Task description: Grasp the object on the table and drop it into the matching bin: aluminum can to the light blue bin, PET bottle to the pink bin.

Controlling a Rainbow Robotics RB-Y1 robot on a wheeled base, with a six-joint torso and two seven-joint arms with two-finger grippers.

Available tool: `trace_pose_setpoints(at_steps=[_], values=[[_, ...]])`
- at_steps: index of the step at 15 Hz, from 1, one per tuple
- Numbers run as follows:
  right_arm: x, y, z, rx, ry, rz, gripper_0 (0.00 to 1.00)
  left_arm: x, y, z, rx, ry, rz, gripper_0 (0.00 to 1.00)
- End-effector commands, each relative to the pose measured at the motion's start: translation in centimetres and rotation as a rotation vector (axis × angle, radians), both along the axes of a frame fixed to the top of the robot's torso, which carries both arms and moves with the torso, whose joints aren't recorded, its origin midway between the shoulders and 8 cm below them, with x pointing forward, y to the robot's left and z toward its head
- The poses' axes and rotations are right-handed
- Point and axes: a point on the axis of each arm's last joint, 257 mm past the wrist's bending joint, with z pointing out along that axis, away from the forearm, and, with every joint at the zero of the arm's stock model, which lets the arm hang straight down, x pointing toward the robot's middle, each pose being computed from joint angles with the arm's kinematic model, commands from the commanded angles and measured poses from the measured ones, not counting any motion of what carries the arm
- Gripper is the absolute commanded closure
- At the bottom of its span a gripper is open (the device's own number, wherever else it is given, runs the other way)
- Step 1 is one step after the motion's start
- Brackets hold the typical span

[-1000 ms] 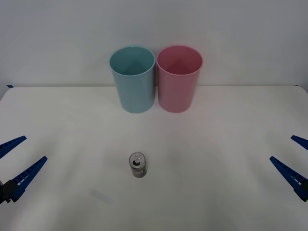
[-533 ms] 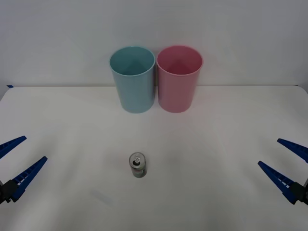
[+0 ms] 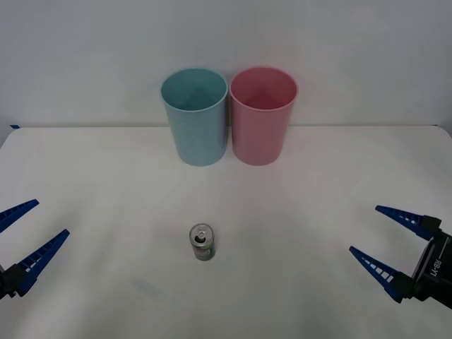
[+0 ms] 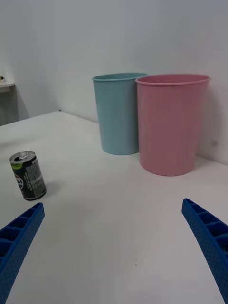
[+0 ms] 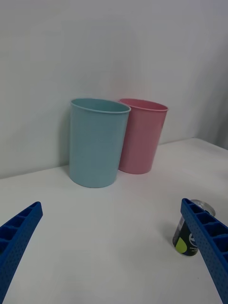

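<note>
A small dark aluminum can (image 3: 202, 242) with a silver pull-tab top stands upright on the white table (image 3: 296, 212), near the front middle. It also appears as the can (image 4: 28, 175) and the can (image 5: 190, 236). The light blue bin (image 3: 195, 116) and the pink bin (image 3: 262, 115) stand side by side at the back, touching the wall side. My right gripper (image 3: 385, 242) is open at the front right, well apart from the can. At the front left edge my left gripper (image 3: 21, 240) hangs open, holding nothing.
A plain white wall rises behind the bins. The table's back edge runs just behind the light blue bin (image 4: 118, 114) and pink bin (image 4: 172, 123). Bare tabletop lies between the can and both grippers.
My right gripper has moved inward toward the table's middle, showing more of its wrist. The left gripper, the can and the bins have not moved.
</note>
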Motion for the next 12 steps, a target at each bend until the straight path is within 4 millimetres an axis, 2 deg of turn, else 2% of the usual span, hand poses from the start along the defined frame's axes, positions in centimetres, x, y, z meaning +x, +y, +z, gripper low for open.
trace_pose_setpoints(at_steps=[1,6,12], values=[[0.8,1.9,-0.9,0.004,0.009,0.064,0.0,0.0,0.0,0.0,0.0,0.0,0.0,0.0],[2.0,6.4,-2.8,0.013,0.038,0.165,0.0,0.0,0.0,0.0,0.0,0.0,0.0,0.0],[3.0,10.9,-4.6,0.001,0.055,0.192,0.0,0.0,0.0,0.0,0.0,0.0,0.0,0.0]])
